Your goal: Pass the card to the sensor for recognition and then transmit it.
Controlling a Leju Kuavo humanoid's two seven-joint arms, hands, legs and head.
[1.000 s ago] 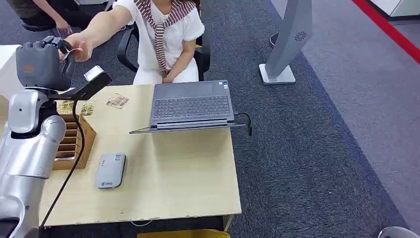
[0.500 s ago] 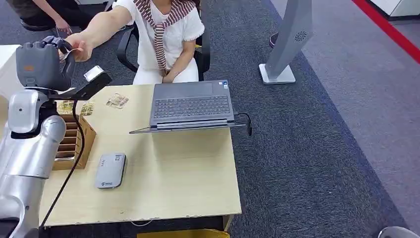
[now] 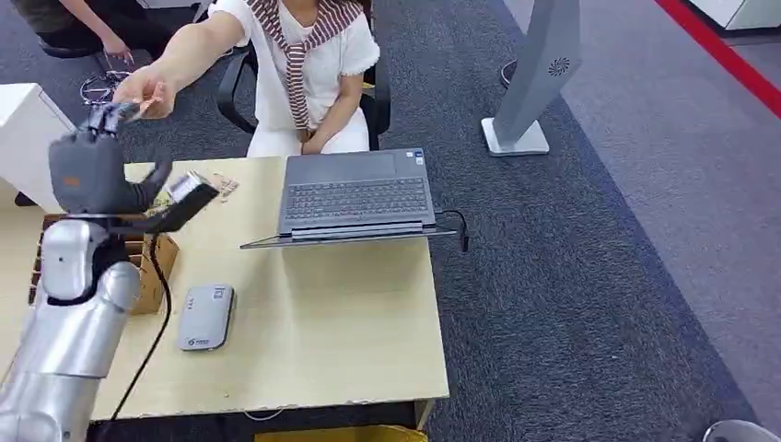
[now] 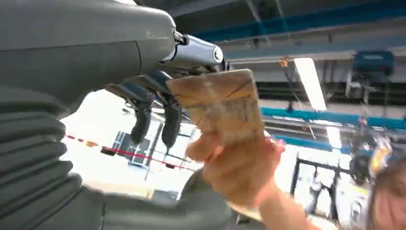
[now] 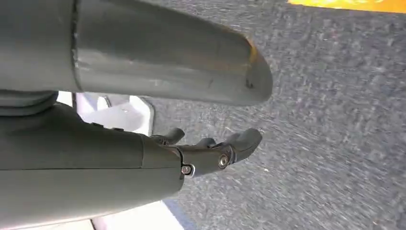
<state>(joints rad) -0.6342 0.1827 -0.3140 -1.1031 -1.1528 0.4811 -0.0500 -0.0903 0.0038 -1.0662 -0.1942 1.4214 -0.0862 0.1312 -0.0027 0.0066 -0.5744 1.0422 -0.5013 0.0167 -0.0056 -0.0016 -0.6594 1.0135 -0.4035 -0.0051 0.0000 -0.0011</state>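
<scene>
One card point(image 4: 218, 103) sits at the left hand's point(image 3: 92, 170) fingertips, pinched from the far side by a person's hand point(image 4: 237, 165) above the desk point(image 3: 313, 313). Whether the fingers point(image 4: 170, 122) grip it cannot be told (blurred). Right hand point(image 5: 210, 153) hangs loosely curled, holding nothing.

Grey carpet point(image 3: 589, 276) with red stripe point(image 3: 718, 51); light wooden bench point(image 3: 341, 322); black office chair point(image 3: 373, 97); grey floor stand point(image 3: 539, 78).

A tan, faintly patterned card point(image 4: 218, 103) is showing beside the dark grey left hand point(image 3: 92, 170). The person point(image 3: 308, 64) is wearing white with a maroon-and-white striped scarf point(image 3: 299, 37). A grey laptop point(image 3: 355, 195) is sitting on the pale wood table point(image 3: 350, 322).
</scene>
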